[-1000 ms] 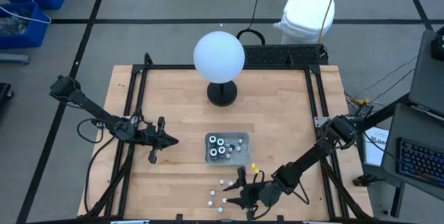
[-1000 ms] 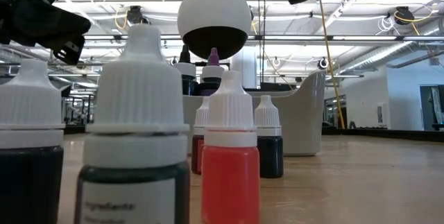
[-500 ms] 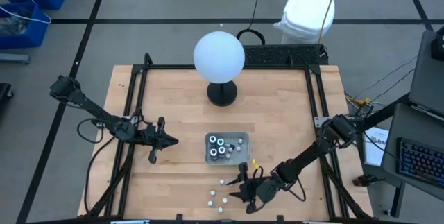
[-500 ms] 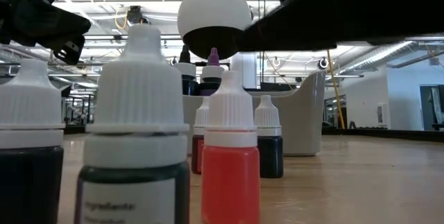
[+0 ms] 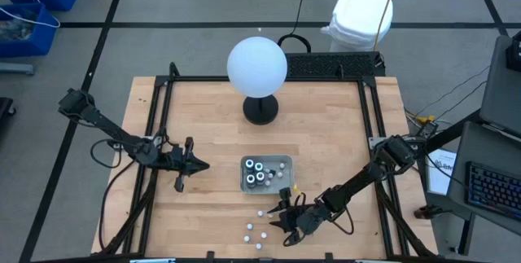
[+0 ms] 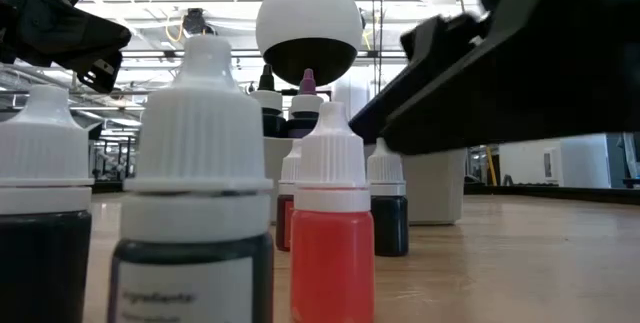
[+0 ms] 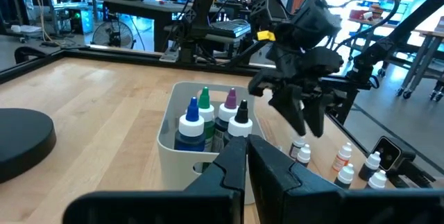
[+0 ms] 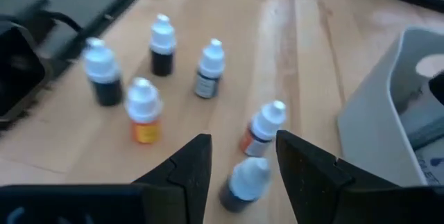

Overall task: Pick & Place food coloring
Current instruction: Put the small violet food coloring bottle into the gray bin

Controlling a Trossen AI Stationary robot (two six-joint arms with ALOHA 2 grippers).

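Observation:
The food coloring is a set of small dropper bottles. Several stand upright in the grey tray point(image 5: 281, 183), showing blue, green, purple and black tips point(image 7: 205, 109). Several white-capped ones stand loose on the table near its front edge point(image 5: 249, 227) point(image 8: 142, 109). My right gripper point(image 5: 280, 214) point(image 8: 243, 144) hangs open just above the loose ones nearest the tray, pointing slantwise down. A dark bottle point(image 8: 244, 182) and an orange one point(image 8: 262, 128) show between its fingers, untouched. My left gripper point(image 5: 201, 165) point(image 7: 248, 156) waits shut, left of the tray.
A big white globe on a black base point(image 5: 257, 67) stands at the table's far middle. A black frame point(image 5: 159, 133) runs along the table's edges. Bare wood lies to the right of the tray and between tray and globe.
My right gripper has sunk toward the loose bottles and shifted a little toward the tray, tipping its fingers further down. In the low view it has dropped into the picture from above. No bottle has moved.

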